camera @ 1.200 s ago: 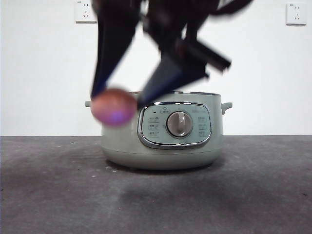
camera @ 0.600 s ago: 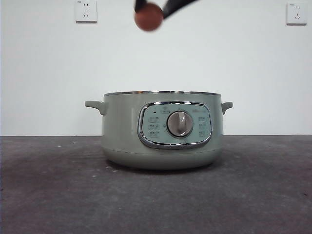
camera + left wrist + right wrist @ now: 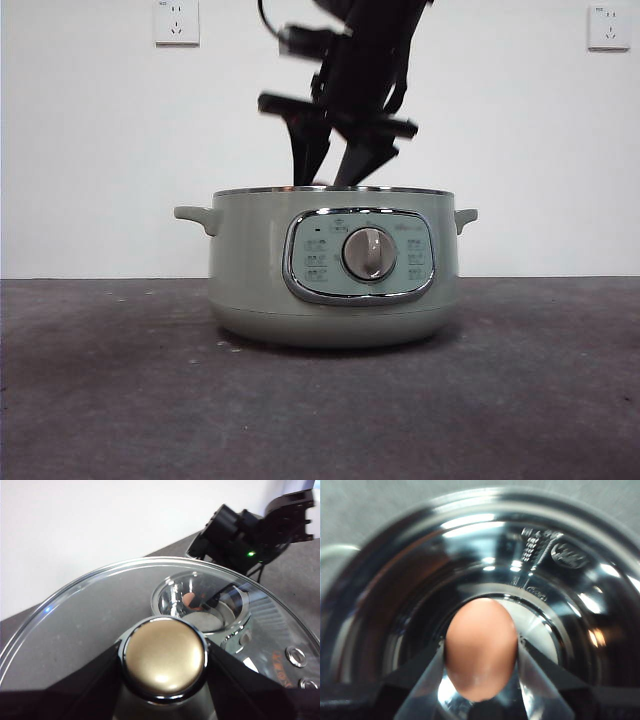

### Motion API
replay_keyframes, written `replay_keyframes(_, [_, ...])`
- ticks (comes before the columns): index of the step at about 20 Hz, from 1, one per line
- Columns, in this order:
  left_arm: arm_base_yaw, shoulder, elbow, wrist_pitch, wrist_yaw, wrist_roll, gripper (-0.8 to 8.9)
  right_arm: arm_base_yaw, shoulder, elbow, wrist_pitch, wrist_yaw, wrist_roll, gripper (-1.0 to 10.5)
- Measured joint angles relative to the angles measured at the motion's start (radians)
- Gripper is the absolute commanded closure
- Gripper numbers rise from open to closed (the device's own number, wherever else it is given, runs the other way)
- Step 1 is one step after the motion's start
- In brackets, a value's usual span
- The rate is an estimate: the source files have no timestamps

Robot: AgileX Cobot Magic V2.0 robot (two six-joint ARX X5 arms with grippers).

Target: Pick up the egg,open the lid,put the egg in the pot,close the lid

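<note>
The pale green pot (image 3: 250, 270) stands open at the middle of the table. My right gripper (image 3: 325, 168) comes down from above, its jaws dipping behind the pot's rim. In the right wrist view my right gripper (image 3: 480, 655) is shut on the reddish-brown egg (image 3: 480, 647), just above the shiny inner bowl (image 3: 570, 605). In the front view the egg is hidden by the pot's wall. My left gripper (image 3: 165, 667) is shut on the knob (image 3: 165, 657) of the glass lid (image 3: 85, 630), held off the pot and out of the front view. The egg (image 3: 189, 600) shows through the lid's glass.
The pot's control panel with its silver dial (image 3: 367, 254) faces the front camera, and stubby handles (image 3: 192, 215) stick out at both sides. Two wall sockets (image 3: 176, 22) sit high on the white wall. The dark table (image 3: 100, 400) stretches around the pot.
My right gripper carried the egg from beside the pot's left front up high, then down into the open pot; the egg is now hidden behind the rim in the front view.
</note>
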Motion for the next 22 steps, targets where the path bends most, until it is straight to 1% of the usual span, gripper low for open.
replay_keyframes(6, [0.0,0.0,0.0,-0.013,0.0,0.0,8.21,-0.021,0.083,0.008,-0.004,0.0,-0.01,9.6])
replay_keyframes(13, [0.0,0.0,0.0,-0.013,0.018,0.0,8.21,-0.027,0.109,0.01,-0.024,0.0,-0.014,9.6])
replay_keyframes(14, [0.0,0.0,0.0,-0.013,0.018,0.0,8.21,-0.027,0.109,0.01,-0.024,0.0,-0.014,9.0])
replay_keyframes(16, [0.0,0.0,0.0,-0.013,0.018,0.0,8.21,-0.027,0.109,0.01,-0.025,0.0,-0.014,5.6])
replay_keyframes(17, [0.0,0.0,0.0,-0.013,0.018,0.0,8.21,-0.027,0.109,0.012,-0.029,0.0,-0.015,4.8])
replay_keyframes(21, [0.0,0.009,0.0,-0.013,0.019,0.0,8.21,-0.027,0.093,0.089,-0.085,-0.001,-0.016,4.7])
replay_keyframes(22, [0.0,0.014,0.0,-0.013,0.019,0.0,8.21,-0.027,0.065,0.111,-0.126,-0.001,-0.016,4.7])
